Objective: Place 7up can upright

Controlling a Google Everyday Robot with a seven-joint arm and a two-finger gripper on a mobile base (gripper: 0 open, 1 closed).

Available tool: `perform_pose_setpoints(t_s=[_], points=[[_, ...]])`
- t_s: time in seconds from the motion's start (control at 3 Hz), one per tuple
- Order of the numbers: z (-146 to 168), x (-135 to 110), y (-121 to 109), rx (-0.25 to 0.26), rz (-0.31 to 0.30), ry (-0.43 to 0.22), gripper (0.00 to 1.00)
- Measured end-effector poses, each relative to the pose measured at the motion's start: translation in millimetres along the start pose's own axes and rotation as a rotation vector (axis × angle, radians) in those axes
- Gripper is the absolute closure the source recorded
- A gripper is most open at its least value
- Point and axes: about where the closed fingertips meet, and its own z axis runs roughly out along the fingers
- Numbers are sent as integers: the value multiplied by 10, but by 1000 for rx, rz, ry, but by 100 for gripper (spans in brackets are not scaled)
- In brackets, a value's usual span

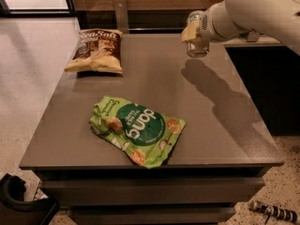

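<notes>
1. Green snack bag (138,130) lies flat on the grey table (225,139), well in front of the jaws and to their left
2. Brown snack bag (96,50) lies far off to the left of the jaws, near the table's back corner
3. Gripper (193,33) hangs over the table's far right part, jaws clenched on the 7up can (198,48); the can sits between them, roughly upright, clear of the tabletop, its shadow just below
</notes>
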Motion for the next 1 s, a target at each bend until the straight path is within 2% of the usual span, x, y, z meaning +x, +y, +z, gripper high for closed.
perform_pose_setpoints(t_s=[0.33, 0.67, 1.0], points=[[-36, -305, 60, -191, 33, -161, 100], [-15, -462, 56, -335, 33, -219, 100], [69, -411, 72, -434, -32, -270, 100]])
